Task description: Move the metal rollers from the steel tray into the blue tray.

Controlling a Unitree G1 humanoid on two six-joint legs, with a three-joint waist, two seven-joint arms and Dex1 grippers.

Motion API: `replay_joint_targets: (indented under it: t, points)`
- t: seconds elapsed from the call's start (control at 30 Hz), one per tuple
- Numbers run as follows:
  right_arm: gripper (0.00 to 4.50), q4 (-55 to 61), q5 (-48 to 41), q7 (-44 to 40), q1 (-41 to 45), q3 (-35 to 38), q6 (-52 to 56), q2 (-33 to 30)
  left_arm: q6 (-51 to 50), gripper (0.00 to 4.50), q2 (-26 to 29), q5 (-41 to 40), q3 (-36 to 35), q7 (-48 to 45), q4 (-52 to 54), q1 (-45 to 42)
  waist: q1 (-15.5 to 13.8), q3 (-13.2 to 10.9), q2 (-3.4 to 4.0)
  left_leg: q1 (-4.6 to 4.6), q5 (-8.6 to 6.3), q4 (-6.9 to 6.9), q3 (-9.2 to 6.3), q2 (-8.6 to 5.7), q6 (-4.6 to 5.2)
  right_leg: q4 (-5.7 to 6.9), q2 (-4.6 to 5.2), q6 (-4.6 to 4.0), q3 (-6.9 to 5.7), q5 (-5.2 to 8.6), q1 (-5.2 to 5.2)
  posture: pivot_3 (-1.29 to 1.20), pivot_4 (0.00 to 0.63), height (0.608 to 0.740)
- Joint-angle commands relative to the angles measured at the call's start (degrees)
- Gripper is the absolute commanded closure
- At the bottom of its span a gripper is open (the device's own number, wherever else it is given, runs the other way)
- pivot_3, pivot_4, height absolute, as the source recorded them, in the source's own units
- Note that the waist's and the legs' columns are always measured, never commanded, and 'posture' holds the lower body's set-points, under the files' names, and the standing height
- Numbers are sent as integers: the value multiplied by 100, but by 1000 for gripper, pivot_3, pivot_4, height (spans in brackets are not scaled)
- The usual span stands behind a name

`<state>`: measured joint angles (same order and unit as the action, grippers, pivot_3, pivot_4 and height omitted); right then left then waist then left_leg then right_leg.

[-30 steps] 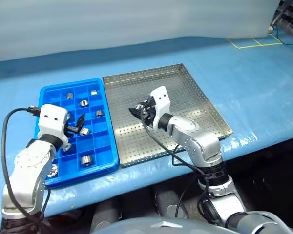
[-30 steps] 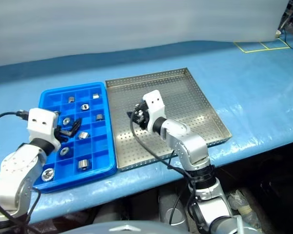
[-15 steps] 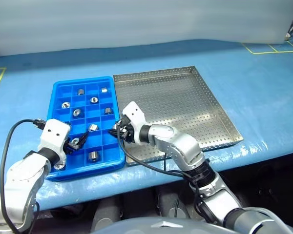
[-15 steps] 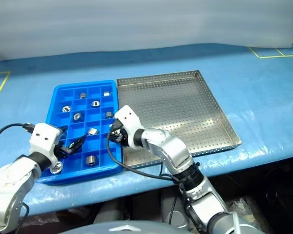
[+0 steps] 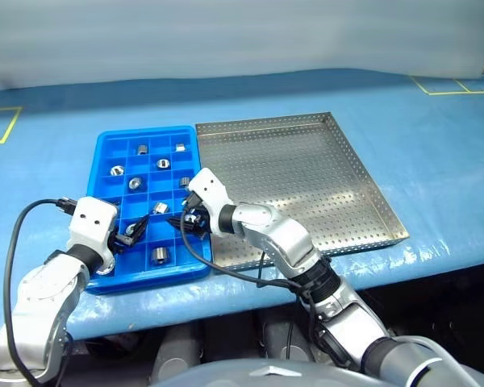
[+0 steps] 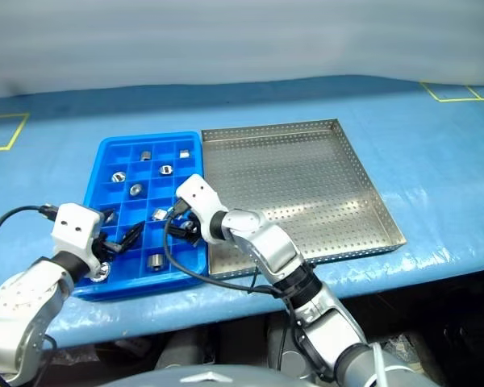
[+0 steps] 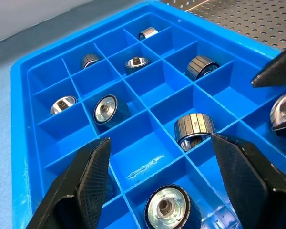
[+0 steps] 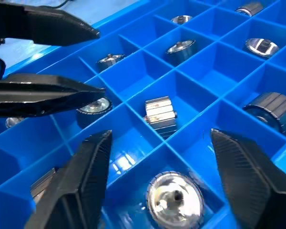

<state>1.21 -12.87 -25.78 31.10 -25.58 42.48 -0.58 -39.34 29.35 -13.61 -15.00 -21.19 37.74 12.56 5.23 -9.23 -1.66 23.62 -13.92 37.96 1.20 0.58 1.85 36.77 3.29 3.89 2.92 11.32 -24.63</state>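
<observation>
Here the left pincer (image 5: pixel 131 234) hovers low over the near-left part of the blue tray (image 5: pixel 189 270), its two black fingers (image 7: pixel 81 186) spread apart with nothing between them. Just beside it, the right pincer (image 5: pixel 185 219) reaches across from the steel tray's side and hangs over the tray's near-right compartments, its fingers (image 8: pixel 243 176) likewise standing apart; a shiny metal roller (image 8: pixel 175 196) sits in the compartment right below the gap, not gripped. The two pincers point toward each other and are close but apart. The metal rollers (image 5: pixel 160 255) lie scattered one to a compartment across the blue tray, some on their sides, some end-up with the dark centre hole showing; several compartments are bare. To the right of the blue tray, touching it along one long edge, the steel tray (image 5: pixel 363 181) lies flat on the blue-covered desk (image 5: pixel 436 153), its perforated floor bare. Farther off, yellow tape marks (image 5: pixel 0 125) lie on the desk.
</observation>
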Motion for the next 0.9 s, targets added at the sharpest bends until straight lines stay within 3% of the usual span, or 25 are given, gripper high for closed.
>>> replay_joint_targets:
  t: [0.03,0.23,0.37,0.4,0.5,0.57,0.9]
  points:
    - [1130,673,-201,95,-145,597,22,-60,184,810,-129,-85,129,-16,19,-176,-41,0,0,1,0,0,-2,-1,0,-1,1,0,-2,0,1,-73,150,740]
    - [1130,1503,-289,-373,-375,1104,-137,-1084,361,810,-335,-137,568,-77,-4,-439,-70,0,-1,5,0,2,-2,-7,1,-5,5,2,-5,-1,4,-95,150,740]
    - [1130,1254,-302,-714,-427,1502,-402,-1762,667,810,-393,-53,932,-153,-196,-790,-71,-1,0,4,1,2,-1,-5,2,-4,-2,-1,-5,1,6,-95,150,740]
    - [1107,1095,-337,-808,-426,1569,-481,-1835,746,657,-434,-45,976,-151,-287,-893,-62,-1,0,2,1,3,0,-5,2,-3,-3,-1,-5,2,7,-132,150,740]
    - [497,734,-247,-1022,-460,1569,-752,-2023,882,0,-533,-92,1103,-193,-433,-1066,-12,0,0,-3,1,7,7,-4,3,-3,-13,1,3,0,11,-137,150,740]
    - [18,642,-180,-1054,-466,1559,-873,-2067,820,0,-571,-81,1175,-129,-448,-1122,12,0,0,-3,1,6,9,-4,3,-3,-15,3,7,-1,10,-142,150,740]
    - [18,833,-68,-1229,-641,1474,-1134,-2191,588,0,-516,37,1383,-8,-439,-1207,22,-1,-1,-1,1,13,9,-2,4,-2,-15,9,8,-3,10,-153,150,740]
